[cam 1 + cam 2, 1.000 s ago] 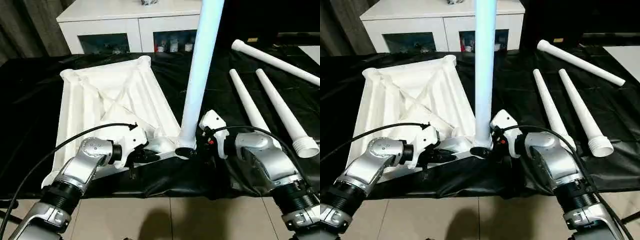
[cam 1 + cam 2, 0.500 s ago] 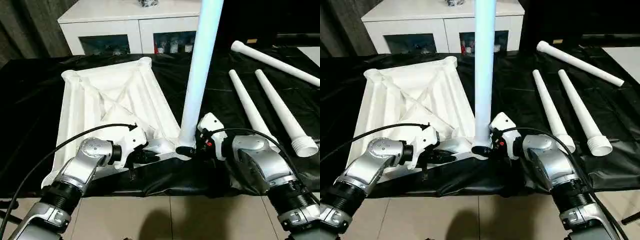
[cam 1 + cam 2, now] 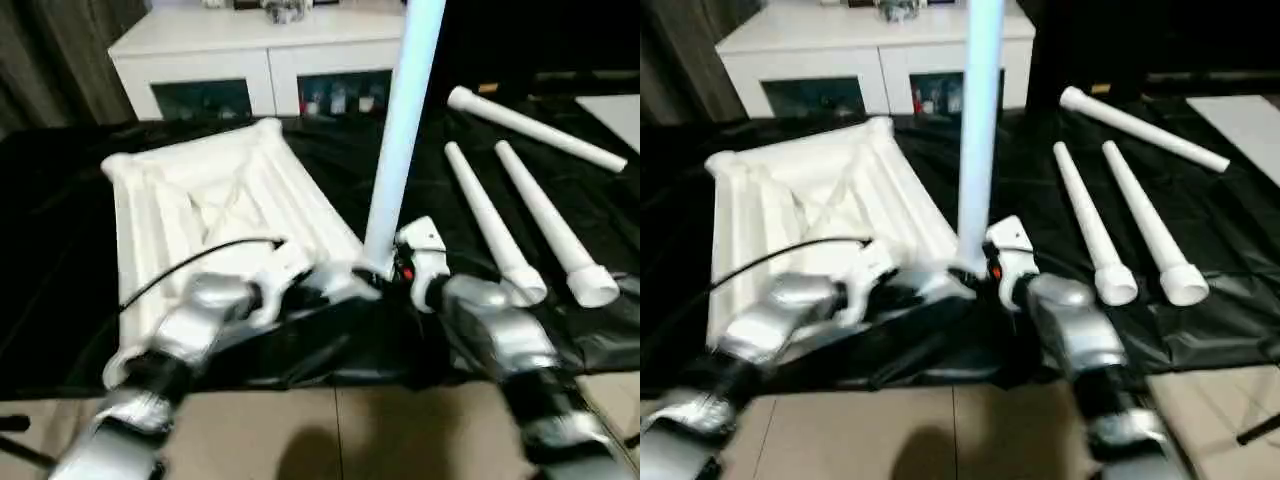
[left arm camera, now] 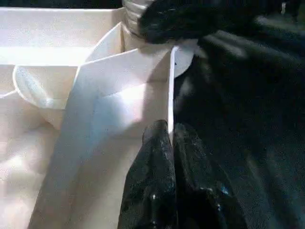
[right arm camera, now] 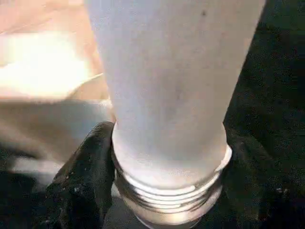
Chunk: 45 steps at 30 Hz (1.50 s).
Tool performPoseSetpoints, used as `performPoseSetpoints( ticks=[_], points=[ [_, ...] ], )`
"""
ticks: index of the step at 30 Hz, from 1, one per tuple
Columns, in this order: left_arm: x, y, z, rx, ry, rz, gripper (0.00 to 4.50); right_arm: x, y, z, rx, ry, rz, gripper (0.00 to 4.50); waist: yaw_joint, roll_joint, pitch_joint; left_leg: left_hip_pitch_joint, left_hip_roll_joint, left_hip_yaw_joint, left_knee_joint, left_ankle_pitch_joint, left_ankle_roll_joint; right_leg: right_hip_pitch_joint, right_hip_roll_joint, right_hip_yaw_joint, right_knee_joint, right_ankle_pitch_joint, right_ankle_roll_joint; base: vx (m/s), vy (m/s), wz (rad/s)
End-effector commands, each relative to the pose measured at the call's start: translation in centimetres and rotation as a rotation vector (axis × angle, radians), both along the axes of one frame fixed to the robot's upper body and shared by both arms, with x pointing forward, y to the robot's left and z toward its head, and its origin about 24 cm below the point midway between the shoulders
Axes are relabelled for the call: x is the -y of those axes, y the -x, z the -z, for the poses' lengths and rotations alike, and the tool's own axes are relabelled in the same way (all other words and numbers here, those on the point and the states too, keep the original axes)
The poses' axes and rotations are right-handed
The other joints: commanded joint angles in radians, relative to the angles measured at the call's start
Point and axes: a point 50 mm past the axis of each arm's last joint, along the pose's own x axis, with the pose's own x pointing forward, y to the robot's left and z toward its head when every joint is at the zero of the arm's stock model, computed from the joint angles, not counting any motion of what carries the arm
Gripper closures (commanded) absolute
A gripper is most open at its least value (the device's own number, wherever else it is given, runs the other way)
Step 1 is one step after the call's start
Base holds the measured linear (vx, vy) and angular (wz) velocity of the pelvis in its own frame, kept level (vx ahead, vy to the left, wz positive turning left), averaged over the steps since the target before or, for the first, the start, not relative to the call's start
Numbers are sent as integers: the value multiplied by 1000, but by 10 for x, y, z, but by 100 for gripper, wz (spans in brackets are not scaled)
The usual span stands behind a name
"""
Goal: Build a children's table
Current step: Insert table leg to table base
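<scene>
The white tabletop point(image 3: 200, 200) lies upside down on the black-covered table, ribbed X-braced underside up. One white leg point(image 3: 400, 150) stands upright in its near right corner socket. My right gripper point(image 5: 167, 157) is shut on that leg's threaded base, with a black finger point(image 5: 86, 176) on each side of it. My left gripper point(image 4: 170, 131) is shut on the thin rim of the tabletop beside that corner. In the left eye view both grippers meet at the foot of the leg, the left gripper point(image 3: 325, 285) just to the left of the right gripper point(image 3: 388, 275).
Three loose white legs lie on the black cloth to the right: two side by side point(image 3: 495, 220) point(image 3: 545, 215), one farther back point(image 3: 535, 125). A white cabinet point(image 3: 260, 70) with glass doors stands behind the table. Tiled floor point(image 3: 330, 430) lies below the near edge.
My right gripper has narrowed onto the base of the upright leg. The left gripper keeps its hold on the rim. The head camera has shifted, so the whole view has moved.
</scene>
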Motion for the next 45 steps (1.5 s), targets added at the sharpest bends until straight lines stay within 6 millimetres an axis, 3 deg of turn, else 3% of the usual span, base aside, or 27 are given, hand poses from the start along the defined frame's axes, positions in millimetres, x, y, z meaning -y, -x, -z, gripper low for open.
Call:
performPoseSetpoints(
  ticks=[1,5,7,9,10,12,13,15,16,19,22,25,28,33,37,38,40,41,43,44,45],
  points=[
    [-4,-13,-2,16,-23,-188,450,-9,4,20,-89,42,73,176,-8,-4,-52,14,6,-4,-80,-273,-30,39,-38,30,-90,-305,-187,0,0,0],
    [6,-18,-2,32,-39,-262,450,-16,-2,22,-75,94,130,176,-6,-3,-57,5,3,-4,-78,-243,-4,44,-38,28,-91,-250,-183,0,0,0],
    [10,-20,-2,50,-45,-272,450,-25,-6,19,-75,18,129,176,-7,0,-58,5,1,-3,-76,-245,8,43,-39,28,-92,-240,-191,0,0,0],
    [12,-21,-3,58,-42,-263,450,-32,-7,14,-53,-45,101,120,-3,-1,-60,3,2,-4,-76,-233,20,46,-39,27,-90,-222,-196,0,0,0],
    [12,-21,-3,58,-42,-263,450,-33,-7,13,-52,-46,102,120,-3,-1,-60,3,5,-4,-77,-223,26,46,-39,27,-87,-199,-203,0,0,0],
    [11,-22,-4,63,-38,-250,450,-35,-8,11,-39,-51,80,97,-8,-1,-61,-7,2,-7,-77,-208,33,55,-38,24,-80,-165,-208,0,0,0],
    [10,-21,-5,72,-36,-231,450,-35,-9,9,-31,-59,67,88,-17,-3,-62,-19,0,-12,-80,-193,38,65,-39,18,-76,-160,-199,0,0,0],
    [5,-17,-5,63,-25,-159,450,-33,-10,4,-4,-70,25,70,-25,0,-66,-17,2,-15,-75,-173,50,63,-42,18,-77,-136,-208,0,0,0],
    [4,-14,-5,60,-16,-113,450,-31,-10,1,5,-74,0,61,-25,0,-67,-9,4,-10,-72,-168,61,56,-40,20,-78,-106,-229,0,0,0],
    [-4,-8,-2,33,-20,-56,450,-25,-9,-4,27,-59,-84,54,-24,3,-70,-10,7,-8,-66,-126,86,57,-39,21,-66,-15,-268,0,0,0],
    [-17,2,1,29,-44,38,450,-6,-5,-9,42,-33,-152,54,-21,4,-71,-8,9,-6,-64,-105,103,59,-38,22,-61,36,-282,0,0,0],
    [-26,5,1,18,-56,36,450,6,-3,-12,46,-33,-163,54,-18,3,-67,1,12,-2,-69,-149,91,52,-36,23,-64,-3,-288,0,0,0],
    [-31,6,2,6,-67,7,450,14,0,-11,19,-44,-124,54,-18,2,-62,1,13,-2,-73,-178,74,52,-38,26,-69,-65,-271,0,0,0],
    [-39,5,6,10,-51,-141,450,37,2,10,-119,-54,210,54,-23,6,-61,2,9,-2,-77,-196,31,49,-36,28,-74,-117,-251,0,0,0],
    [-38,4,5,48,-39,-165,450,49,-2,9,-131,-127,377,54,-28,15,-59,5,7,-3,-80,-237,8,45,-36,27,-83,-166,-228,0,0,0],
    [-39,2,3,57,-43,-175,450,51,-3,5,-121,-150,413,54,-28,21,-60,4,4,-4,-78,-227,7,48,-35,26,-79,-152,-226,0,0,0],
    [-40,2,3,59,-45,-179,450,52,-4,4,-119,-156,423,54,-30,14,-61,-2,1,-3,-75,-204,20,52,-35,26,-78,-131,-226,0,0,0],
    [-40,1,2,64,-49,-184,450,52,-5,1,-111,-158,429,54,-30,24,-61,-3,1,-4,-74,-193,24,52,-37,25,-76,-123,-227,0,0,0],
    [-41,-1,0,79,-55,-185,450,53,-6,-2,-104,-157,437,54,-35,21,-61,-5,-1,-3,-72,-174,37,53,-35,23,-78,-113,-227,0,0,0],
    [-41,0,-1,104,-62,-148,450,55,-6,-5,-91,-151,447,54,-37,28,-62,-5,0,-4,-70,-157,46,53,-35,23,-78,-103,-229,0,0,0],
    [-40,1,-3,129,-64,-106,450,56,-7,-7,-85,-146,446,54,-38,26,-62,-5,-1,-3,-70,-157,48,52,-34,22,-78,-102,-230,0,0,0]
  ],
)
